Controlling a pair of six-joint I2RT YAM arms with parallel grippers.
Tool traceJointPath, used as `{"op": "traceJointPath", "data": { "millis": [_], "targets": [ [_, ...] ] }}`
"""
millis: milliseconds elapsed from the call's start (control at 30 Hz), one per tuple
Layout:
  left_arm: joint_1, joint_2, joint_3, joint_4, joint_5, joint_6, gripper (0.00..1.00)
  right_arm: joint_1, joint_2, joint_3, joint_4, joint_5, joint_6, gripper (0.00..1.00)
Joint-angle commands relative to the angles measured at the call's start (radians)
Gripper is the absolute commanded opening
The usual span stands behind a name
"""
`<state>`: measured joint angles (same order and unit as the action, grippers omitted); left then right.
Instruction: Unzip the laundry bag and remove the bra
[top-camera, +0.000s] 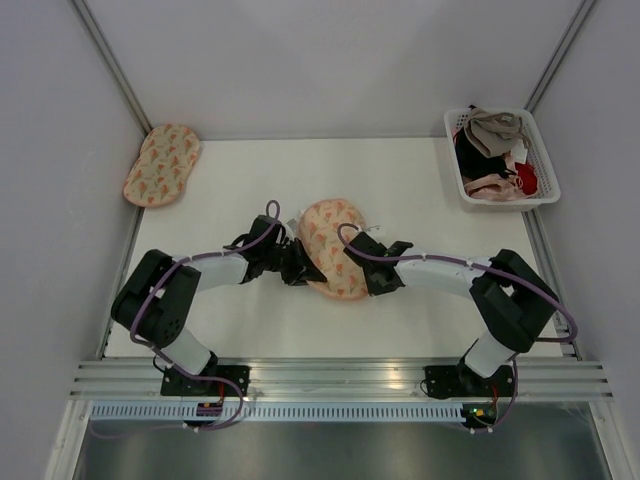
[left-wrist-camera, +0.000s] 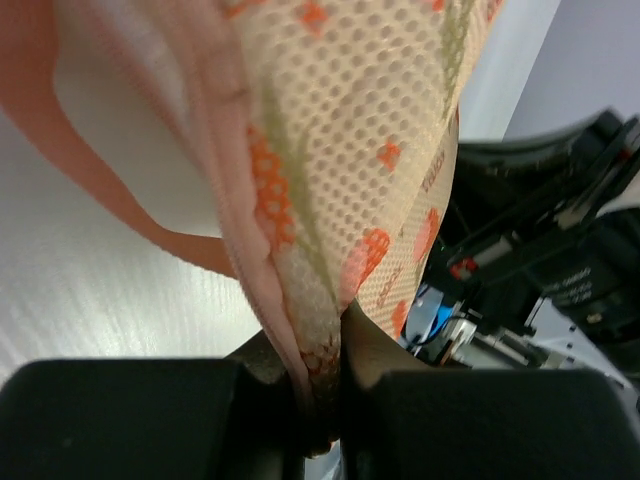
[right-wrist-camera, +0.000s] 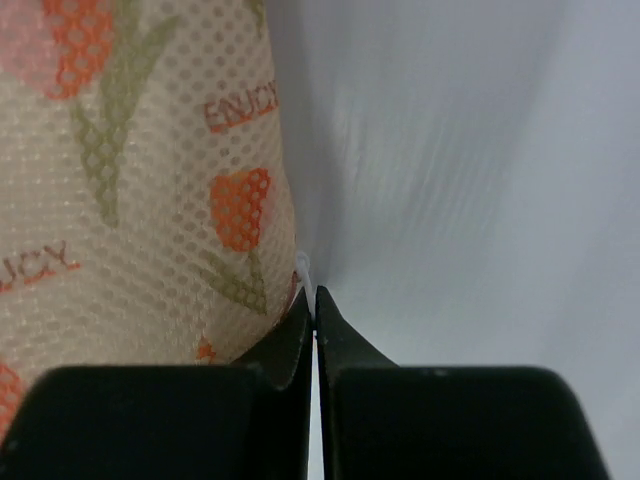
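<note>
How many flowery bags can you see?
2. One flowery bag is in the middle of the table. The other bag is at the far left corner. The basket is full of clothes, so another could be hidden there.

The laundry bag (right-wrist-camera: 150, 200) has an orange-red word printed repeatedly on its mesh. It appears to read "ENJOY", though the fourth letter is unclear. In the left wrist view, small white lettering on a black housing (left-wrist-camera: 572, 290) is too blurred to read.
</note>
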<state>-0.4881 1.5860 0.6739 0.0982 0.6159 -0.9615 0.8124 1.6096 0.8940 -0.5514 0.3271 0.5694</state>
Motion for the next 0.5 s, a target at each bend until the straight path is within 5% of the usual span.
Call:
{"op": "traceJointPath", "data": {
  "millis": [0,267,333,367,400,467],
  "targets": [
    [-0.029,0.045,0.065,-0.086,0.203,0.216,0.02,-0.033,0.068,0.098,-0.024,0.153,-0.065,0.0],
    [-0.061,0.062,0.076,-0.119,0.242,0.267,0.05,-0.082,0.122,0.16,-0.034,0.268,-0.086,0.01],
    [-0.061,0.054,0.081,-0.162,0.207,0.27,0.23,-0.087,0.109,0.163,-0.061,0.274,-0.086,0.11],
    [-0.061,0.046,0.081,-0.178,0.152,0.27,0.48,-0.087,0.08,0.157,-0.062,0.271,-0.091,0.24],
    [-0.061,0.033,0.081,-0.193,0.118,0.267,0.61,-0.087,0.058,0.14,-0.073,0.262,-0.094,0.48],
    [-0.061,-0.03,0.067,-0.228,0.037,0.257,0.99,-0.087,-0.018,0.12,-0.09,0.248,-0.101,0.59]
  ]
}}
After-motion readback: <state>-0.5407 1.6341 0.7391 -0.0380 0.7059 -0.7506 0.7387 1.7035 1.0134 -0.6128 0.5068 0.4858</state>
